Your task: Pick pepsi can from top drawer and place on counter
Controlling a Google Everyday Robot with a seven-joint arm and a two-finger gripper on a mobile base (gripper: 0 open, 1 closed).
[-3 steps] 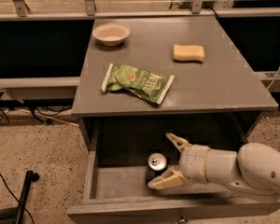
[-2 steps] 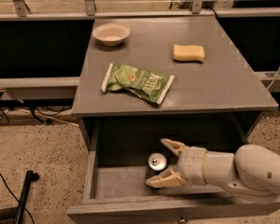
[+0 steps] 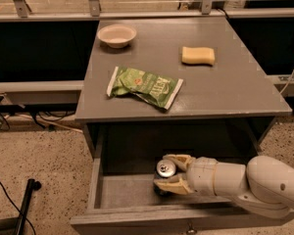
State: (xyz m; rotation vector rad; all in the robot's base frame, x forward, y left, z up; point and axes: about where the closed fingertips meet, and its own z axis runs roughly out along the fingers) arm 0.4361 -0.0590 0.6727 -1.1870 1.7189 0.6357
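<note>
the gripper [image 3: 162, 171] sat low inside the top drawer [image 3: 137, 218], reaching in from the right, with its pale arm lying across the drawer's near right corner; the pepsi can [image 3: 165, 168] stood upright on the drawer floor near the middle, silver top up, between the two fingers.

compared with a second earlier the fingers had drawn in - they had been spread wide, one on the far side and one on the near side of the can with open space around it, and now the gap had narrowed until both looked pressed against the can's sides; i judged the claw clamped on the can, though how firm the hold was could not be seen. the can itself had not shifted on the drawer floor.

so the grasp seemed made and the lift not yet begun; the next move would call for raising the can straight up, clear of the drawer's front board and out from under the counter's [image 3: 225, 92] near edge, before carrying it up and over.

on the counter lay a green snack bag [image 3: 144, 86] toward the near left, a yellow sponge [image 3: 198, 55] at the far right and a small bowl [image 3: 116, 35] at the far left - bare grey top remained at the near right.
</note>
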